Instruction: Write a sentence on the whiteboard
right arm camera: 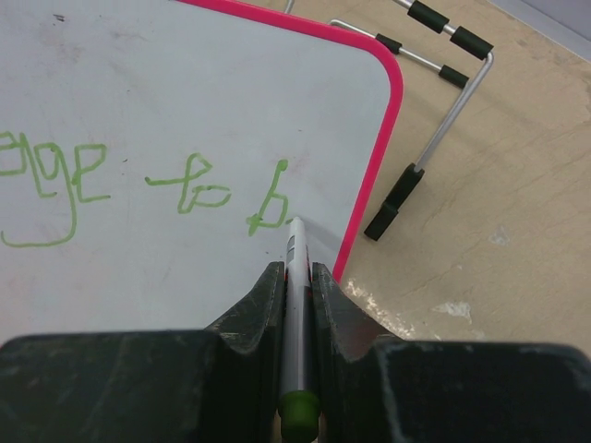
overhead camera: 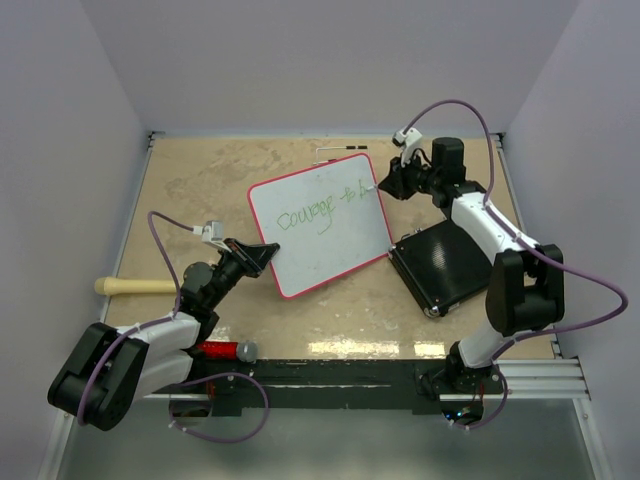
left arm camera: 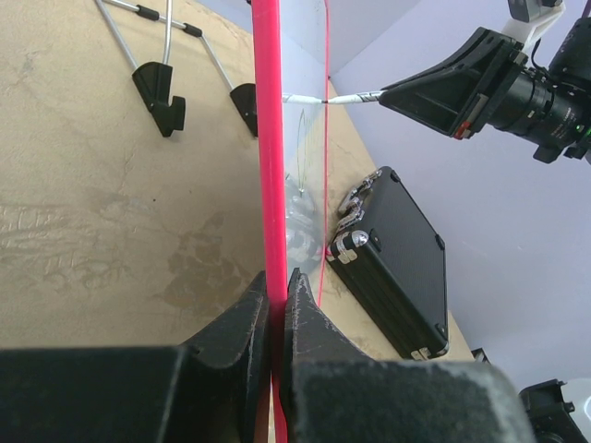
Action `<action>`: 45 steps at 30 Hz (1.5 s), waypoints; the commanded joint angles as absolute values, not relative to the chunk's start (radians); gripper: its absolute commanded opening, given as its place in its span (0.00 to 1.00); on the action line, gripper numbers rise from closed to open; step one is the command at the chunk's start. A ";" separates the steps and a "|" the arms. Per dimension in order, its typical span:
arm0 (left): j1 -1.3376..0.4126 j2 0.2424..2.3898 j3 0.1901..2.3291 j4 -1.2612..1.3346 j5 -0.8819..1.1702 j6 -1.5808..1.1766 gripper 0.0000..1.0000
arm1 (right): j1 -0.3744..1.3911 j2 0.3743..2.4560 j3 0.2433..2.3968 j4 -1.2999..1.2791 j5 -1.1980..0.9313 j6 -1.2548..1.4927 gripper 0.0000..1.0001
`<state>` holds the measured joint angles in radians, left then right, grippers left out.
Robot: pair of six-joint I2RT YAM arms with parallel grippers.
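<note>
We see a beige worktop [overhead camera: 200, 200] with the whiteboard [overhead camera: 320, 225] near its middle, turned at an angle, its pink-red rim showing all round. Just beside the board's right corner lies a black case [overhead camera: 440, 265]. Our left hand [left arm camera: 277, 277] is pressed together on the board's near-left rim, pinching it. Our right hand [right arm camera: 295, 272] is clamped on a marker [right arm camera: 294, 247] at the board's far-right side. A wire stand [right arm camera: 443, 120] lies beyond that edge. The marker tip touches the board at the end of green writing [right arm camera: 199, 189] reading roughly "Courage to b".
</note>
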<state>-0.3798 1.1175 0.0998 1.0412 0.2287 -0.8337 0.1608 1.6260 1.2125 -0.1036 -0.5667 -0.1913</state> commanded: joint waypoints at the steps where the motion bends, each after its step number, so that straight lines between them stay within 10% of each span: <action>1: -0.385 1.120 0.071 0.983 0.299 -0.686 0.00 | 0.155 1.631 1.262 -0.072 -0.508 -0.196 0.00; 45: -0.380 1.118 0.074 0.986 0.302 -0.687 0.00 | 0.150 1.634 1.226 -0.173 -0.540 -0.268 0.00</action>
<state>-0.3740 1.1126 0.0956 1.0275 0.2298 -0.8448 0.1558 1.6497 1.2209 -0.1474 -0.5873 -0.2485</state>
